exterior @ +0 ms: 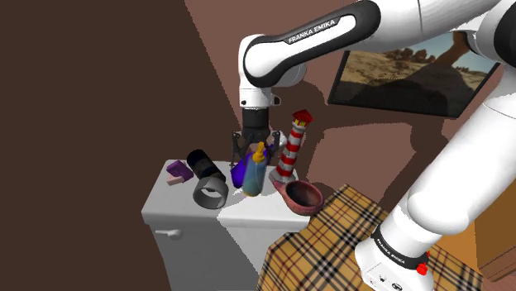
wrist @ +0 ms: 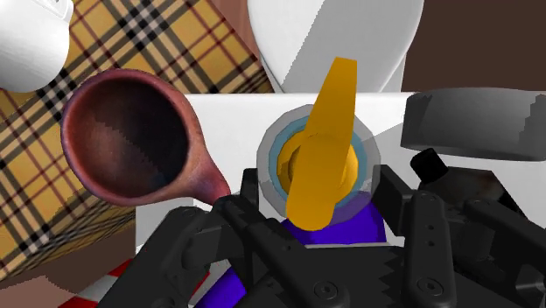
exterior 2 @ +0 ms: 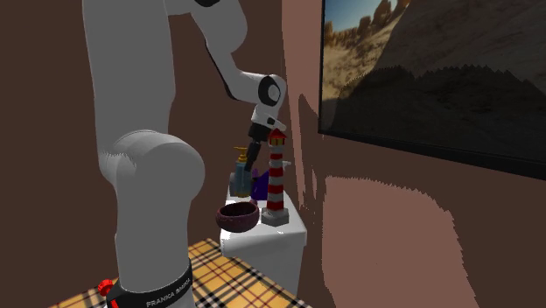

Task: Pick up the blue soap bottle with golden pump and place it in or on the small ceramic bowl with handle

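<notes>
On the white desk (exterior: 169, 207), the blue soap bottle (exterior: 255, 176) with its golden pump stands upright just beside the dark red handled bowl (exterior: 303, 197). The hand (exterior: 249, 155) sits low over the bottle; whether it pinches it I cannot tell.

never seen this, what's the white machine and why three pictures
It is a white robot arm ending in a black hand. One picture looks down from beside its stand, one from behind the arm, one from a camera on the hand. On a white cabinet are a blue soap bottle, a dark red bowl with a handle, a striped lighthouse, a black tube and a purple block. The hand is down over the bottle; whether it grips it I cannot tell.
</notes>
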Controlling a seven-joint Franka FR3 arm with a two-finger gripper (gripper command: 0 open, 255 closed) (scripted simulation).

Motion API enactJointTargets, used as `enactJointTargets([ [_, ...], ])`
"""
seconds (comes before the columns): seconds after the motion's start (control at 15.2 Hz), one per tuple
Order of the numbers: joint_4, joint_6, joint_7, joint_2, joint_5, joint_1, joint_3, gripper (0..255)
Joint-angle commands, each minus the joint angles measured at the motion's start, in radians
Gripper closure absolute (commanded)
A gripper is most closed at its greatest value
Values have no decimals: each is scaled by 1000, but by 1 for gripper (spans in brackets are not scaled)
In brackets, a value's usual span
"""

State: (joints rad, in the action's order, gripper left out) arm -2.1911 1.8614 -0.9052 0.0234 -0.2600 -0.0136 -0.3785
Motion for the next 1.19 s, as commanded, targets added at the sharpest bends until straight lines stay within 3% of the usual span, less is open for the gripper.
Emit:
enactJointTargets([
  [0.0,9,-25,0,16,-2,-2,2,255],
  [1.12,164,-249,-27,90,-11,-10,17,255],
])
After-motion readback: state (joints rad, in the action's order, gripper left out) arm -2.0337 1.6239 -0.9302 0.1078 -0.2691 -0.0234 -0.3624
